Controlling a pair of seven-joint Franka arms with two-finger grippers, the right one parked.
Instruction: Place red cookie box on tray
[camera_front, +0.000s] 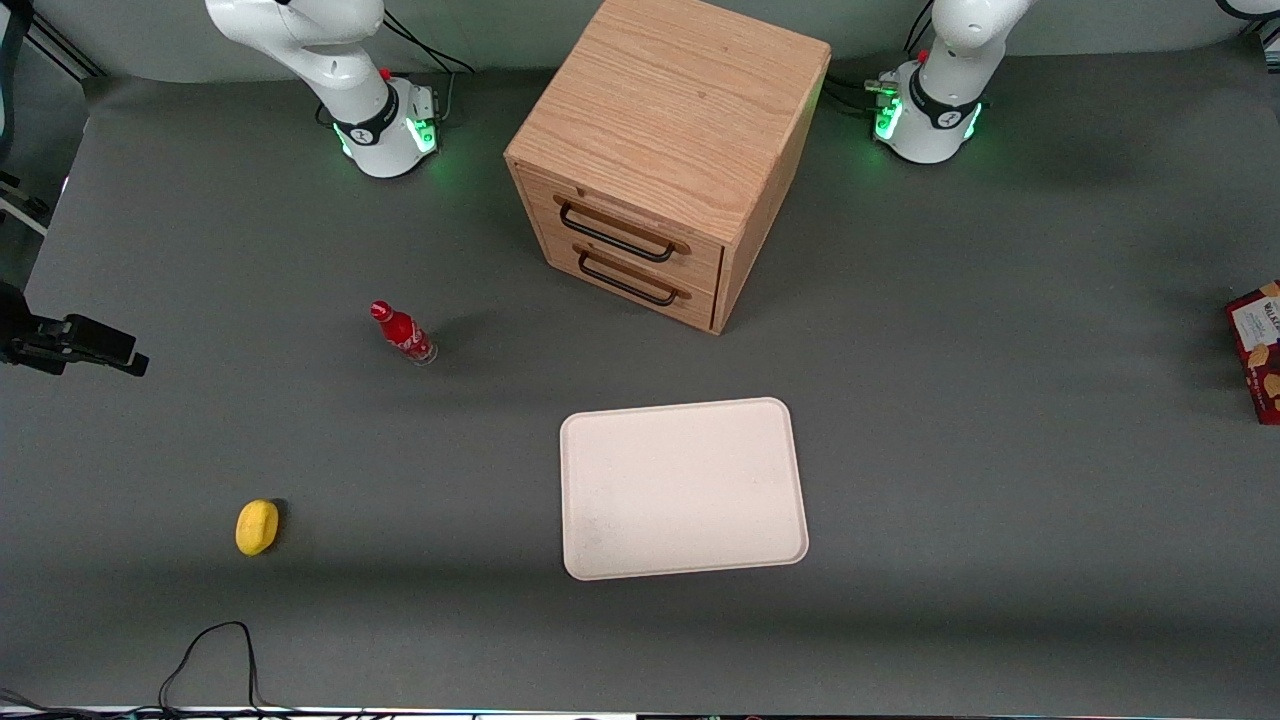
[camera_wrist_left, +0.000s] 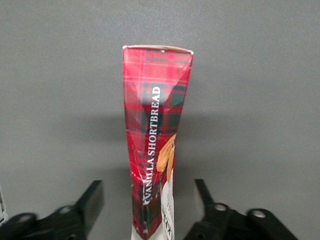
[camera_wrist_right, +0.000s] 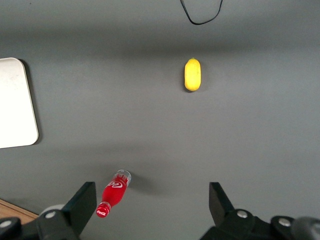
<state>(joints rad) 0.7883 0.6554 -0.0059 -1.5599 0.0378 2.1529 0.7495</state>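
The box (camera_front: 1258, 350) lay at the working arm's end of the table (camera_front: 1000, 420), partly cut off by the edge of the front view and well apart from the tray (camera_front: 683, 488), which sat bare nearer the middle. In the left wrist view the gripper (camera_wrist_left: 150, 205) hung above the box (camera_wrist_left: 156, 135), fingers (camera_wrist_left: 90, 202) spread wide with one on each side of the narrow carton and neither touching it: about to grasp, holding nothing yet.

The box seemed to stand on a thin edge, though from that angle it was hard to be sure. If so, the chief risk was a tip-over: one finger reaching the cardboard before the other would push the carton sideways instead of pinching it. The box looked slightly off-centre between the fingers, which would make that more likely.

A grasp near one end carried a second risk. The long carton could swing or droop once lifted, and thin card may buckle under a hard squeeze.

The carry to the tray was long, so a weak grip might slip on the way. The drawer cabinet (camera_front: 668, 160) stood farther from the front camera than the tray, and the bottle (camera_front: 402, 332) and the yellow object (camera_front: 257, 526) lay toward the parked arm's end, so none looked likely to obstruct. A tilted release could leave the box lying over the rim.
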